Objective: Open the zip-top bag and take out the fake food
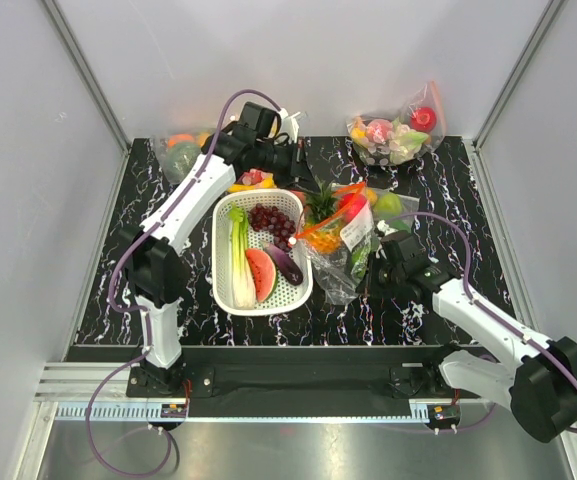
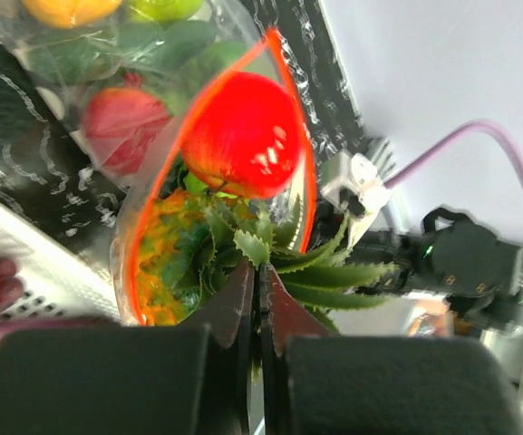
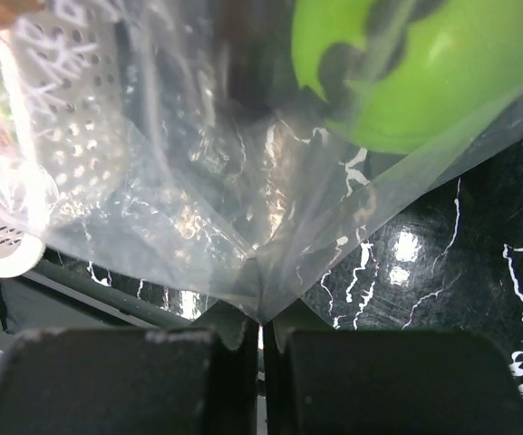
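The zip-top bag [image 1: 340,250] lies right of the basket, its orange-red zip strip [image 2: 307,181] spread open. Inside it are a red round fruit [image 2: 243,136], the orange-yellow pineapple body [image 2: 163,263] and a green round fruit [image 3: 406,72]. My left gripper [image 2: 259,272] is shut on the pineapple's green crown [image 2: 329,272] at the bag's mouth; in the top view the left gripper [image 1: 311,184] sits just behind the crown [image 1: 320,203]. My right gripper [image 3: 261,317] is shut on a bottom corner of the clear bag [image 3: 198,181], seen at the bag's near right side [image 1: 376,268].
A white basket [image 1: 224,292] with a leek, watermelon slice, grapes and eggplant stands left of the bag. A larger bag of produce [image 1: 398,130] lies at the back right. Another clear bag [image 1: 180,143] lies at the back left. Grey walls enclose the black marbled table.
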You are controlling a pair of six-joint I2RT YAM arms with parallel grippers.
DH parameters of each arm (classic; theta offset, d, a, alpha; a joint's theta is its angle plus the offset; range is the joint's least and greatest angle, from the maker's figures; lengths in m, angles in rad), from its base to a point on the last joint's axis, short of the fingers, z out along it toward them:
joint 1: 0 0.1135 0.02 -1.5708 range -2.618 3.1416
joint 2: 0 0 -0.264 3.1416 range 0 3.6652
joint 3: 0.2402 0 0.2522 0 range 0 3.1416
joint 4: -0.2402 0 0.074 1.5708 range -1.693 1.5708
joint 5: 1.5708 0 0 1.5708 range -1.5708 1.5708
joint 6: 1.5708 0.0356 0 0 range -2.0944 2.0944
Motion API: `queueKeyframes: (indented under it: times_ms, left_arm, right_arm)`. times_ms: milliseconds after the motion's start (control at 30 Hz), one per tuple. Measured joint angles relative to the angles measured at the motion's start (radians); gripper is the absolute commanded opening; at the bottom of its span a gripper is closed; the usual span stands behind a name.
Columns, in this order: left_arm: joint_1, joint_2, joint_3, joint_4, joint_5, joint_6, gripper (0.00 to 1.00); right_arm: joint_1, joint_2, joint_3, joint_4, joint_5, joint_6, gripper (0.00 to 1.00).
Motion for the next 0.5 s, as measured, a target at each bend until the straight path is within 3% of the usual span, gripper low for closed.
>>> queueKeyframes:
  times_ms: [200, 500]
  left_arm:
    - [0.000, 0.000, 0.029, -0.143, -0.038, 0.119, 0.00]
    - [0.000, -0.001, 0.042, -0.223, -0.097, 0.181, 0.00]
  right_arm:
    - [0.000, 0.022, 0.024, -0.001, 0.005, -0.003, 0.00]
    - [0.000, 0.031, 0.025, -0.009, 0.008, -0.003, 0.00]
